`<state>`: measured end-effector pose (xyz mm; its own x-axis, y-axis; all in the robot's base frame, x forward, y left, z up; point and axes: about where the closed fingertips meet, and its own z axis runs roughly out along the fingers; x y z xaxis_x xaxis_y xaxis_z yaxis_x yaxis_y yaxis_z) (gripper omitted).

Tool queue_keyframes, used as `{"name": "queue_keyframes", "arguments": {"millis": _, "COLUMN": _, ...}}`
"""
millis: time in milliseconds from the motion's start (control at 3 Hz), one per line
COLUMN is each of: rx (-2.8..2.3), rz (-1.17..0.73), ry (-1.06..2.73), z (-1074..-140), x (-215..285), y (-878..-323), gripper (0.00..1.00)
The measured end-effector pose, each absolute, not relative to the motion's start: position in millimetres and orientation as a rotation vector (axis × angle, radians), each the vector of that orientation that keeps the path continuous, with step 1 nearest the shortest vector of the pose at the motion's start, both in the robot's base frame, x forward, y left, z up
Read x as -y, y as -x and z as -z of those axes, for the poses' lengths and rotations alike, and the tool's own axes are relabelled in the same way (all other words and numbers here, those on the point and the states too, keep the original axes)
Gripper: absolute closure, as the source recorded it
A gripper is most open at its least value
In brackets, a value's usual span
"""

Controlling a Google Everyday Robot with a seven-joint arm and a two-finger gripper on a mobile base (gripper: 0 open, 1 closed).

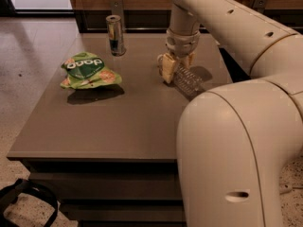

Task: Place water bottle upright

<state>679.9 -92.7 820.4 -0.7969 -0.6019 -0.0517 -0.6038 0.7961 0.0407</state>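
The water bottle (190, 82) lies on its side on the brown table (118, 126), right of the middle. It is clear and ribbed, and its upper end points toward the back left, under my gripper. My gripper (174, 66) hangs straight down from the arm and sits at the bottle's upper end, right at the table top. The cap and label band are hidden by the gripper. The bottle's lower end is partly hidden behind my arm's large cream link (236, 145).
A slim silver-and-blue can (115, 35) stands upright at the back of the table. A green snack bag (88, 71) lies at the left. The arm's bulky link covers the table's front right. A black strap (23, 200) lies on the floor at lower left.
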Motion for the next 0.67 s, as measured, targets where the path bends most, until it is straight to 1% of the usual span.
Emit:
{"name": "queue_keyframes", "arguments": {"millis": 333, "rx": -2.934, "rz": -0.086, "ry": 0.986, "z": -819.0, "x": 91.1, "y": -683.0, "gripper": 0.88}}
{"name": "queue_keyframes", "arguments": {"millis": 667, "rx": -2.934, "rz": -0.086, "ry": 0.986, "z": -821.4, "x": 91.1, "y": -683.0, "gripper": 1.00}}
